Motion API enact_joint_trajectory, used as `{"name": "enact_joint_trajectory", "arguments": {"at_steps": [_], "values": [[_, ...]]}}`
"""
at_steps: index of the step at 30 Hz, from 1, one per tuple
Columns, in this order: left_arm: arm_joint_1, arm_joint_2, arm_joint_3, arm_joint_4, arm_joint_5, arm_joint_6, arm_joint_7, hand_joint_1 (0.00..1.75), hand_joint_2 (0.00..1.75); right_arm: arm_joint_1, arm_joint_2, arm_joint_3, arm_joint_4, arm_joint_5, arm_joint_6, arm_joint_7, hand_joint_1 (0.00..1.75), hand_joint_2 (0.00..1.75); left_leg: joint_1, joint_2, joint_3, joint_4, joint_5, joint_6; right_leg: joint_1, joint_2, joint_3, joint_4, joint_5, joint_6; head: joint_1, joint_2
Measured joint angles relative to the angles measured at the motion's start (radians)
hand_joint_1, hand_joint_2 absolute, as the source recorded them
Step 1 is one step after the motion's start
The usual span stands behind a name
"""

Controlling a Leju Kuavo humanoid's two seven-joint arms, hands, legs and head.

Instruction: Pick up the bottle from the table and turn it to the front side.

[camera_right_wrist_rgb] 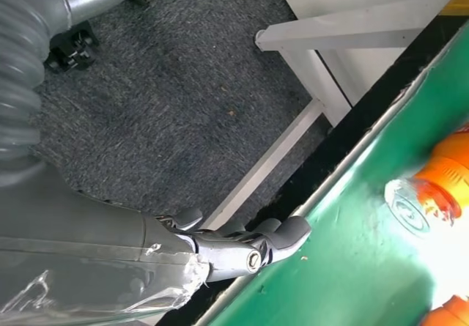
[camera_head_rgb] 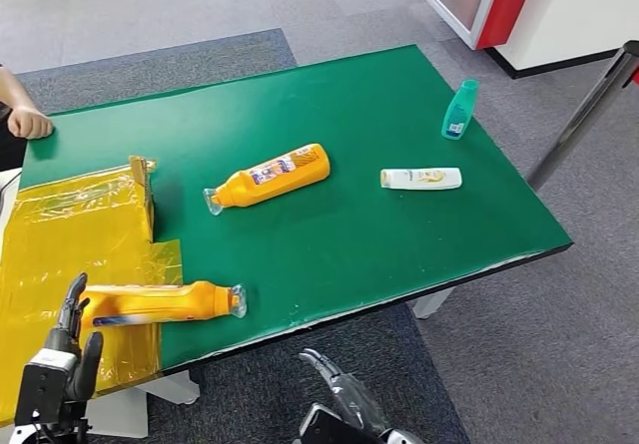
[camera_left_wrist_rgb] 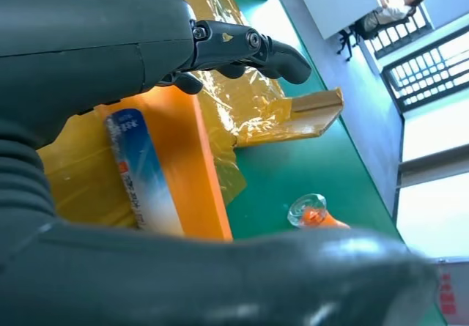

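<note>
The bottle I am after (camera_head_rgb: 162, 302) lies on its side at the near edge of the green table (camera_head_rgb: 361, 234), its body on the yellow plastic sheet (camera_head_rgb: 68, 234) and its clear cap pointing right onto bare green. From my head I see my left hand (camera_head_rgb: 72, 339) just beside its base, fingers raised and apart, holding nothing. My left wrist camera adds what the head misses: the blue-and-white label (camera_left_wrist_rgb: 141, 172) faces that hand, my fingers (camera_left_wrist_rgb: 249, 47) arch above the orange body, and whether they touch it I cannot tell. My right hand (camera_head_rgb: 339, 394) hangs below the table edge, fingers loosely spread, empty; its wrist camera shows the carpet and table leg (camera_right_wrist_rgb: 310, 62). A second orange bottle (camera_head_rgb: 272, 177), a white tube (camera_head_rgb: 420, 178) and a teal bottle (camera_head_rgb: 459, 110) lie well apart, leaving open green between. A person's hand (camera_head_rgb: 29, 122) rests on the far left corner.
</note>
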Motion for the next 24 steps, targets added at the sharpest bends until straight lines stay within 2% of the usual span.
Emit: {"name": "enact_joint_trajectory", "arguments": {"at_steps": [9, 12, 16, 19, 21, 23, 24], "values": [[0.062, -0.054, 0.039, -0.07, 0.031, -0.007, -0.056, 0.0, 0.0, 0.018, -0.011, -0.002, -0.023, -0.01, -0.025, 0.005, 0.0, 1.75, 0.0, 0.0, 0.0, 0.0, -0.001, 0.0, 0.0, 0.0, 0.001, 0.0, 0.0, 0.0, 0.0, 0.0], [0.076, -0.074, 0.039, -0.085, 0.074, -0.023, -0.097, 0.0, 0.0, 0.025, -0.014, -0.002, -0.029, -0.015, -0.035, 0.008, 0.0, 1.75, 0.0, 0.0, 0.0, 0.0, -0.001, 0.0, 0.0, 0.0, 0.001, 0.0, 0.0, 0.0, 0.0, 0.0], [0.1, -0.107, 0.025, -0.095, 0.16, -0.075, -0.188, 0.0, 1.75, 0.04, -0.022, -0.002, -0.051, -0.025, -0.064, -0.014, 0.0, 1.75, 0.0, 0.0, 0.0, 0.0, -0.001, 0.0, 0.0, 0.0, 0.001, 0.0, 0.0, 0.0, 0.0, 0.0], [0.116, -0.124, 0.004, -0.096, 0.195, -0.097, -0.228, 0.0, 1.75, 0.054, -0.03, -0.002, -0.078, -0.033, -0.089, -0.056, 0.0, 1.75, 0.0, 0.0, 0.0, 0.0, -0.002, 0.001, 0.0, 0.0, 0.001, -0.001, -0.001, 0.0, 0.0, 0.0], [0.123, -0.132, -0.007, -0.096, 0.206, -0.103, -0.238, 0.0, 1.75, 0.061, -0.035, -0.002, -0.096, -0.035, -0.098, -0.07, 0.0, 0.87, 0.0, 0.0, 0.0, 0.0, -0.002, 0.001, 0.0, 0.0, 0.001, -0.001, -0.001, 0.0, 0.0, 0.0], [0.128, -0.137, -0.017, -0.096, 0.216, -0.114, -0.247, 0.0, 0.87, 0.067, -0.04, -0.002, -0.112, -0.035, -0.109, -0.087, 0.0, 0.0, 0.0, 0.0, 0.001, 0.0, -0.002, 0.001, 0.0, 0.0, 0.001, -0.001, -0.001, 0.001, 0.0, 0.0], [0.129, -0.138, -0.02, -0.096, 0.219, -0.117, -0.25, 0.0, 0.58, 0.068, -0.041, -0.002, -0.116, -0.035, -0.112, -0.092, 0.0, 0.0, 0.0, 0.0, 0.001, 0.0, -0.002, 0.001, 0.0, 0.0, 0.001, -0.001, -0.001, 0.001, 0.0, 0.0]]}}
